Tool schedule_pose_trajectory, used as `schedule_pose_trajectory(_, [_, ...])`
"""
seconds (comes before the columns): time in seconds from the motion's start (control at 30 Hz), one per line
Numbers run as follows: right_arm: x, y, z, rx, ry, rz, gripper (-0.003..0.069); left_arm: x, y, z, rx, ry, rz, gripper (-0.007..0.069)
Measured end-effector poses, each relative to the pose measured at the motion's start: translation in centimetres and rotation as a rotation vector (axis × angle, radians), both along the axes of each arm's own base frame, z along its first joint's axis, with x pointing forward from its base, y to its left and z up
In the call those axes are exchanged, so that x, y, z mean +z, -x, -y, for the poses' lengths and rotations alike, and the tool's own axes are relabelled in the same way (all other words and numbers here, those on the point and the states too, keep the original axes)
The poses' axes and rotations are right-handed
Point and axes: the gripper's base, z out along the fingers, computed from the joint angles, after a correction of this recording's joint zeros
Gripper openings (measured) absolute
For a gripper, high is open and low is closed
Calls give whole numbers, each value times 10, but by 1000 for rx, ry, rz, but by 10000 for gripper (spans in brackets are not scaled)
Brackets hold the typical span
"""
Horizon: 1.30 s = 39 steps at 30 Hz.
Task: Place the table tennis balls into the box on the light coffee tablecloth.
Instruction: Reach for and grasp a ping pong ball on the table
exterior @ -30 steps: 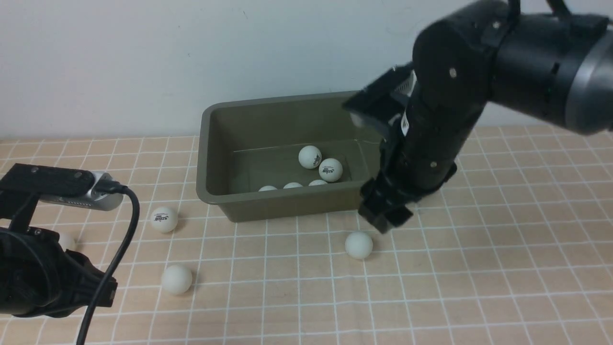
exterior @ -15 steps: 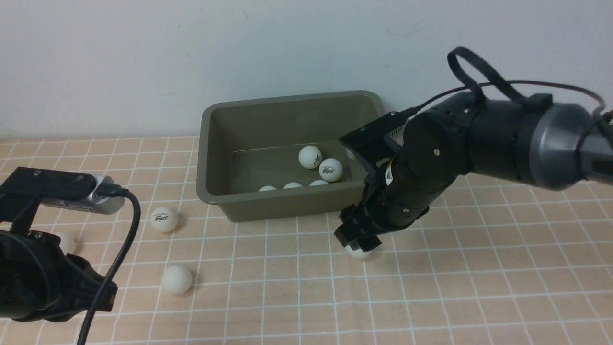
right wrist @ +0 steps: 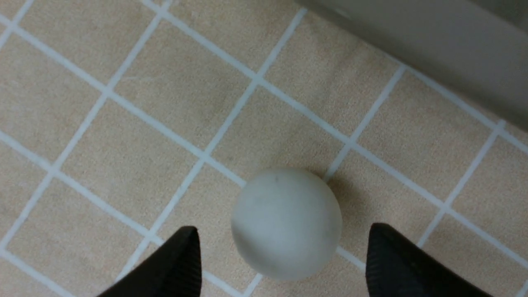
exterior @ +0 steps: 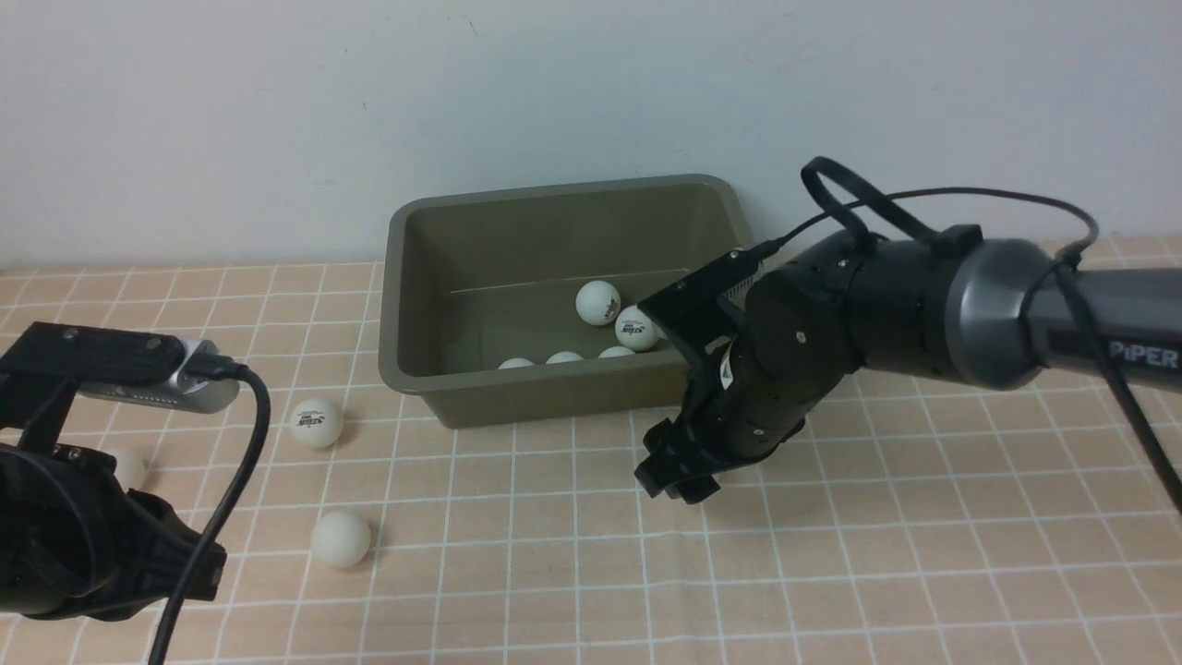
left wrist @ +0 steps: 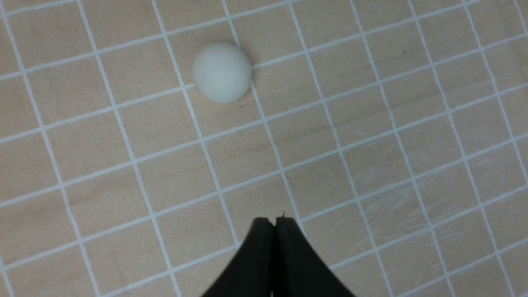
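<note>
The olive-green box [exterior: 420,305] stands at the back middle of the light coffee tablecloth [exterior: 554,573] and holds several table tennis balls [exterior: 597,302]. My right gripper [exterior: 679,482] is low on the cloth in front of the box's right end. In the right wrist view my right gripper [right wrist: 284,251] is open, its fingers [right wrist: 181,264] either side of a white ball [right wrist: 286,222] without touching it. My left gripper [left wrist: 274,220] is shut and empty above the cloth, with a ball [left wrist: 222,72] lying apart ahead of its tips.
Loose balls lie on the cloth at the left: one with a logo [exterior: 317,423], one plain [exterior: 341,538], one half hidden by the left arm [exterior: 129,466]. The box wall [right wrist: 433,53] is close beyond the right gripper. A white wall stands behind the box.
My right arm has come down and moved left and nearer; its gripper now straddles the ball in front of the box and hides it in the front view. The left arm has not moved.
</note>
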Motion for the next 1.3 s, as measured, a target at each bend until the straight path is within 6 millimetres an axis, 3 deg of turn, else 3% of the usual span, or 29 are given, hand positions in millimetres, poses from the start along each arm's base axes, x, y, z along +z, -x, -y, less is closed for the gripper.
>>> schedule_pose_trajectory(0.4, [-10, -5, -3, 10, -7, 27, 481, 0, 0, 0, 0, 0, 0, -68])
schedule_pose_trajectory(0.7, [-20, -6, -4, 14, 4, 13, 377, 0, 0, 0, 0, 0, 0, -68])
schedule_pose_trajectory(0.93, [-20, -5, -3, 12, 14, -2, 365, 0, 0, 0, 0, 0, 0, -68])
schedule_pose_trajectory(1.2, [0, -2, -4, 3, 70, -155, 365, 0, 0, 0, 0, 0, 0, -68])
schedule_pose_trajectory(1.3, [34, -3, -10, 20, 37, -179, 365, 0, 0, 0, 0, 0, 0, -68])
